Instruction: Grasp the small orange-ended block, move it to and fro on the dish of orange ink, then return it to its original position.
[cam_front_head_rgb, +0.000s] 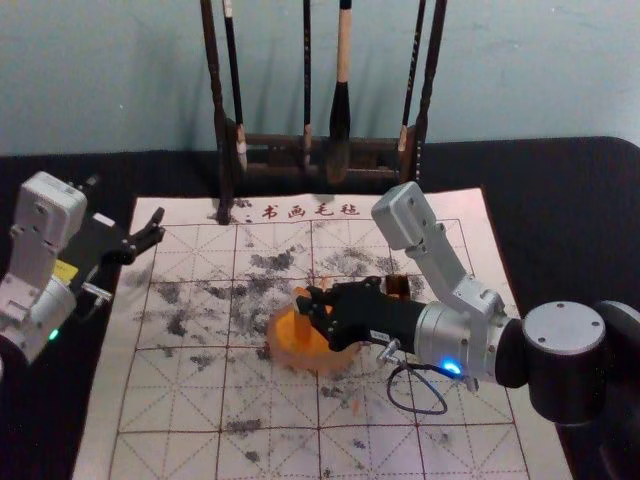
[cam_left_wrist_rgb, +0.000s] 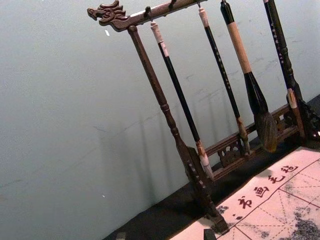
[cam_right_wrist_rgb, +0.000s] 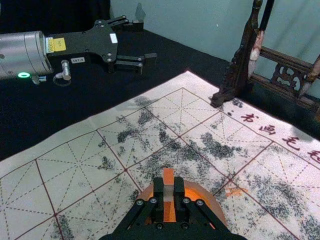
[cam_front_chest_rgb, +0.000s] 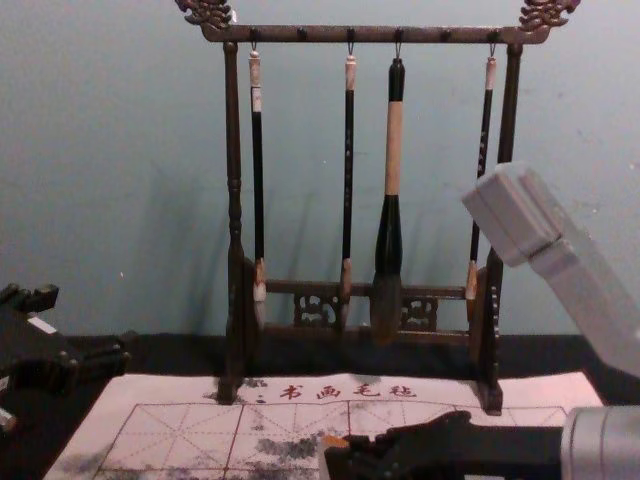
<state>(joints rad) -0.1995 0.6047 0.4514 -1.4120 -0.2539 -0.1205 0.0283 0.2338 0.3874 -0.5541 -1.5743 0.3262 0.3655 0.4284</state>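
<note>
The right tool (cam_right_wrist_rgb: 168, 186) pinches the block (cam_right_wrist_rgb: 168, 194) upright at the ink dish (cam_right_wrist_rgb: 212, 201) (presumably so its lower end can rub ink); the left tool (cam_front_head_rgb: 156, 228) idles, spread wide, near the mat's (cam_front_head_rgb: 190, 450) left edge.

Cannot see all of the block (cam_front_head_rgb: 301, 294) or dish (cam_front_head_rgb: 300, 360) behind the right gripper (cam_front_head_rgb: 314, 305) in the head view, nor the top of the brush rack (cam_front_head_rgb: 223, 160), cropped there. Cannot read tiny lettering on brush handles (cam_front_chest_rgb: 349, 150).
</note>
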